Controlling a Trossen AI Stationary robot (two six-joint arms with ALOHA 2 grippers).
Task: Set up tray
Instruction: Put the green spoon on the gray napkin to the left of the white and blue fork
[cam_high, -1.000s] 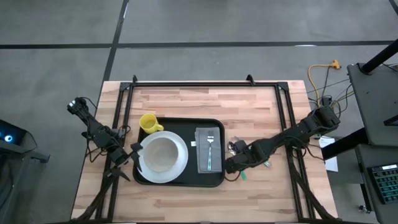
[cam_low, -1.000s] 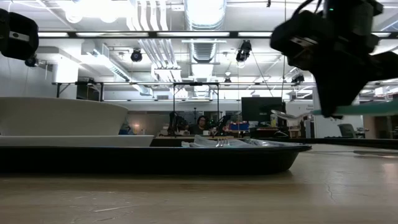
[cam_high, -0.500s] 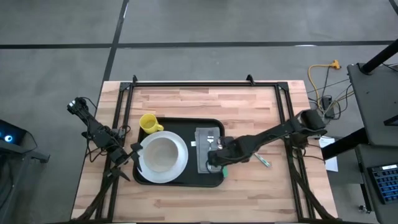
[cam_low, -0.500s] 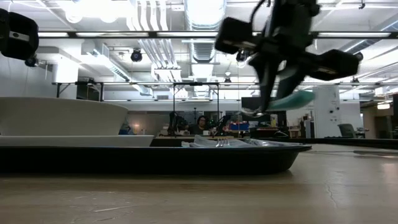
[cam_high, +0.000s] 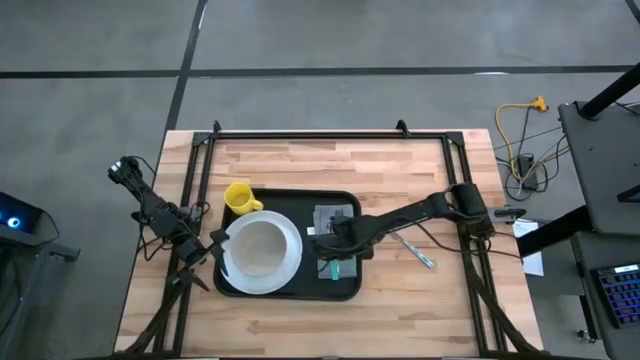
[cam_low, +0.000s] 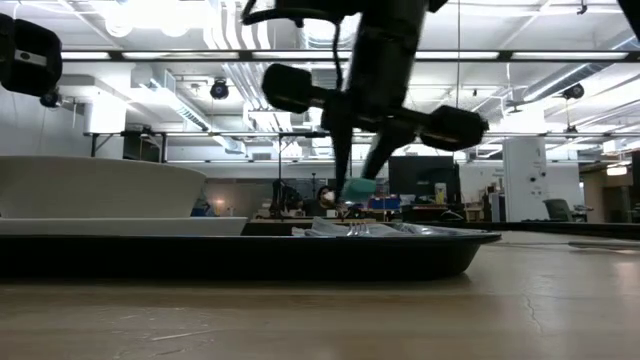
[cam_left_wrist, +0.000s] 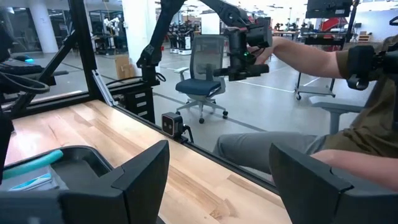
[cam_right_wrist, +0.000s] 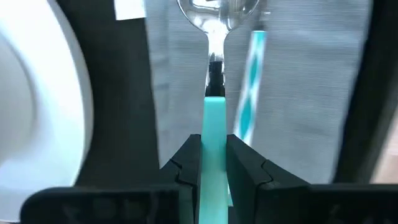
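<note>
The black tray (cam_high: 290, 290) lies on the wooden table (cam_high: 330, 165), nearer the table's front edge and somewhat left of its middle. On the tray's left part sits a white plate (cam_high: 262, 250) with a white bowl (cam_low: 95, 187) in it, and a yellow mug (cam_high: 238, 197) stands at the tray's far left corner. On the tray's right part a grey folded napkin (cam_high: 335, 215) lies flat. The right gripper (cam_high: 325, 235) hangs above this napkin, its arm reaching in from the table's right side; its two fingers (cam_right_wrist: 186, 165) are clamped on the teal handle of a spoon (cam_right_wrist: 214, 124), whose shiny bowl points away from the wrist, over the napkin. In the low view the teal handle (cam_low: 357, 188) shows just above the napkin, between the finger ends. Beside the held spoon, a second utensil with a teal handle (cam_right_wrist: 249, 93) lies on the napkin. Another utensil (cam_high: 413, 251) lies on the bare wood to the right of the tray. The left gripper (cam_high: 218, 250) waits at the tray's left edge, beside the plate, with its fingers (cam_left_wrist: 134, 171) spread wide and nothing between them. Beyond the table, the left wrist view shows a seated person's arm (cam_left_wrist: 311, 59) holding a control handle (cam_left_wrist: 249, 46), and an office chair (cam_left_wrist: 202, 81) farther back.
</note>
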